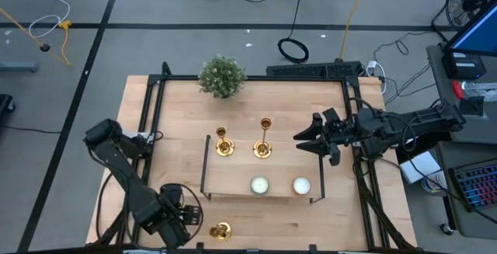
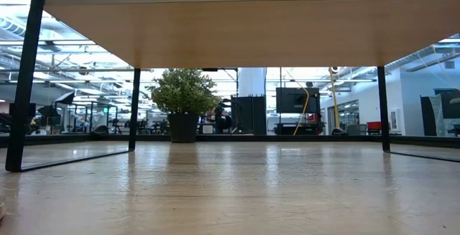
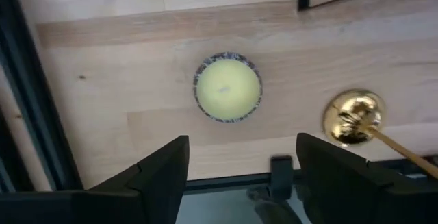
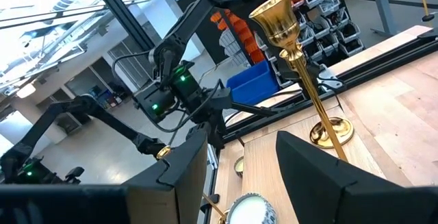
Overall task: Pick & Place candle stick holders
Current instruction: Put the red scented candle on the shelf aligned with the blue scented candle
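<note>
Three shiny gold candle stick holders, each flared base, thin stem.

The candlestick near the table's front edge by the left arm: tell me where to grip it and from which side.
Grip the front candlestick by its thin stem, just above the flared base, descending from above with the left gripper, whose open fingers sit beside it. In the left wrist view it stands upright, its stem rising toward the camera, so straddle the stem crosswise.

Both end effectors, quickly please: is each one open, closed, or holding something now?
Left end effector: open, holding nothing, above the pale yellow round candle.
Right end effector: open, holding nothing, facing a shiny gold metal candle stick holder.
</note>
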Robot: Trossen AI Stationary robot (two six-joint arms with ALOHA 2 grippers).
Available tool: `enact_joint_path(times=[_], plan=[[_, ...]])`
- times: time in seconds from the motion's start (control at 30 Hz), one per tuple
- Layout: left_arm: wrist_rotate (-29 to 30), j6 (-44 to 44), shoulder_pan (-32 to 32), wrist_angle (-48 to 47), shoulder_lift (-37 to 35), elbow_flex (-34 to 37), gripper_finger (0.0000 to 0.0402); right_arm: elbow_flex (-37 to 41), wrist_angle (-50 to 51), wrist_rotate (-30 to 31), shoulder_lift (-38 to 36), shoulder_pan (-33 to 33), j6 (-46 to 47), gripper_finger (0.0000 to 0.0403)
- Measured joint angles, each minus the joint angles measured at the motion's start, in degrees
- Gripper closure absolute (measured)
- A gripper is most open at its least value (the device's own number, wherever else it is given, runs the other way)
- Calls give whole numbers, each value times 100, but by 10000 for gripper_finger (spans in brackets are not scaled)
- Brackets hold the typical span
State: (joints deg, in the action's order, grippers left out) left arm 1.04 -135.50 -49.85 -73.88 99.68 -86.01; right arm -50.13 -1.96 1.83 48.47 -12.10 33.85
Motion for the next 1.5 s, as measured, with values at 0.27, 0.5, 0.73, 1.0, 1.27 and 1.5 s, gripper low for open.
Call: enact_joint_path(times=[0.27,0.5,0.73,1.0,1.27,1.5], plan=[[202,340,-431,-130,-137,106,121,0,0,8,0,0,0,232],[341,1962,-944,-356,-149,106,99,0,0,255,11,2,2,232],[344,4734,-857,-436,-180,106,97,-4,-2,471,49,6,155,232],[777,6881,-782,-374,-182,172,107,-4,4,1033,54,11,596,232],[1103,7118,-866,1210,-182,1056,108,-4,4,1168,52,2,591,232],[1212,7095,-878,1625,-180,1549,108,-4,6,1322,52,2,600,232]])
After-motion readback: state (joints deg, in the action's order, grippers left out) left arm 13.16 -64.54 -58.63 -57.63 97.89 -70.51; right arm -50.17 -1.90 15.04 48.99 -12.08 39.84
